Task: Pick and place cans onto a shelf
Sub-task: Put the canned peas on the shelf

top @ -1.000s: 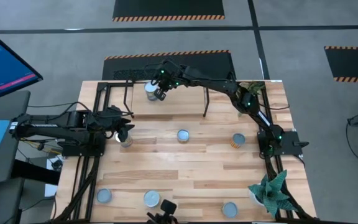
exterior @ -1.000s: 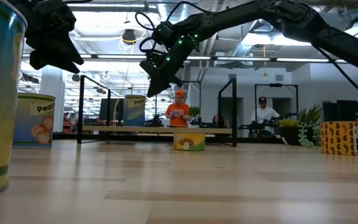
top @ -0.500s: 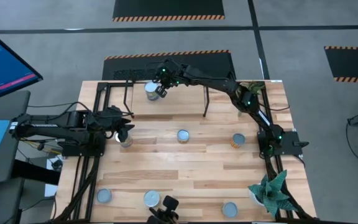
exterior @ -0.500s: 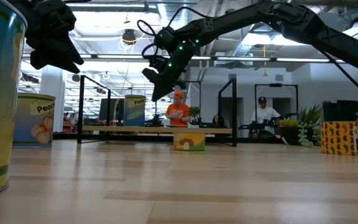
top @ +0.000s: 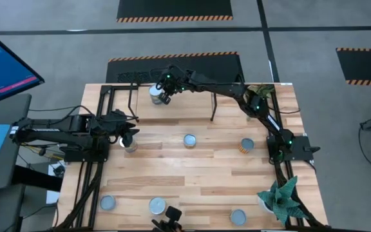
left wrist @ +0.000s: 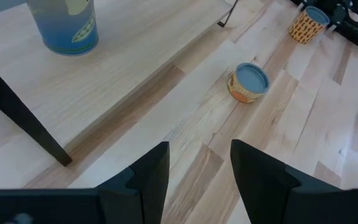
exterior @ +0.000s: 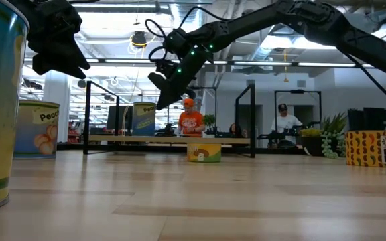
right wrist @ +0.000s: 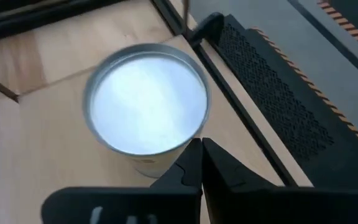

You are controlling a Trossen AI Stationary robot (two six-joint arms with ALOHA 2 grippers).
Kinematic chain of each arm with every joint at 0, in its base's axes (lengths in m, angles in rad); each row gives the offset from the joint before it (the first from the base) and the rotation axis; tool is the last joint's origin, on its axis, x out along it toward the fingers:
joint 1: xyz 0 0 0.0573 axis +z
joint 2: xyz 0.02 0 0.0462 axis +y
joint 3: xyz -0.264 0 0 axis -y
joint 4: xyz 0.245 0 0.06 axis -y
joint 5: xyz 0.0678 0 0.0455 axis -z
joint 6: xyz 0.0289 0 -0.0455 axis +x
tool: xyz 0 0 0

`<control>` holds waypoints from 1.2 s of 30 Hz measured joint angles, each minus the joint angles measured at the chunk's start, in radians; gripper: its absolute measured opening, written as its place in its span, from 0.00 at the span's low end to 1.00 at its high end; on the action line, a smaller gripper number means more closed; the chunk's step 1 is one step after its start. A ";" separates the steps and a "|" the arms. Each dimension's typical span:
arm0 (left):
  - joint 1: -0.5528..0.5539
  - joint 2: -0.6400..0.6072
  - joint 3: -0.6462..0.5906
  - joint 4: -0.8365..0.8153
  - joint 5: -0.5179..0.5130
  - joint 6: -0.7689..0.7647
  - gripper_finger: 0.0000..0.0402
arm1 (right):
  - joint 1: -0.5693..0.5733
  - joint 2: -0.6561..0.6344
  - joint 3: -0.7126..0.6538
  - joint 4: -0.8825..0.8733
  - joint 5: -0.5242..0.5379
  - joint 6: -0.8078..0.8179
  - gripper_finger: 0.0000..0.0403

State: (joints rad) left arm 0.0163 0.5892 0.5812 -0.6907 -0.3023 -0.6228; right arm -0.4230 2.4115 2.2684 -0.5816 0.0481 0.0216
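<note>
A can [top: 155,92] with a silvery top and blue label stands upright on the shelf's wooden board [top: 185,106] at the far left; it also shows in the low view [exterior: 144,118] and the right wrist view [right wrist: 146,106]. My right gripper [right wrist: 196,163] is shut, its tips at that can's rim on the side toward the table's right, well above the board [exterior: 158,99]. My left gripper [left wrist: 197,174] is open and empty, held high over the table's left side [top: 130,136], above another can [top: 129,146]. My right gripper's shut fingertips [right wrist: 191,158] come slanting down from above and the table's right. They stand at the top rim [right wrist: 185,146] of the can on the shelf. I cannot tell whether they touch it. The can stands upright on the board.
More cans stand on the table: at the middle [top: 189,140], at the right [top: 247,146], and three near the front edge [top: 108,203] [top: 156,205] [top: 238,216]. Potted plants stand at the front right [top: 281,196] and far right [top: 263,90]. People stand in the room beyond [exterior: 191,120].
My right gripper, staying shut, has swung a little toward the table's right away from the can on the shelf. It has then come back toward the left, up to the can's rim. The can stays upright on the board.
</note>
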 joint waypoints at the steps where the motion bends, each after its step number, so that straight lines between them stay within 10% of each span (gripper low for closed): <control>1: 0.000 0.000 0.000 0.000 0.000 0.000 0.41 | 0.001 0.000 0.000 0.004 -0.007 0.000 0.05; 36: 0.000 0.000 0.000 0.000 0.009 -0.003 0.41 | 0.012 -0.002 0.000 0.078 0.029 0.039 0.07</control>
State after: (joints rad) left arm 0.0163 0.5892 0.5812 -0.6907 -0.2935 -0.6254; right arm -0.4106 2.4093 2.2687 -0.5040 0.0774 0.0602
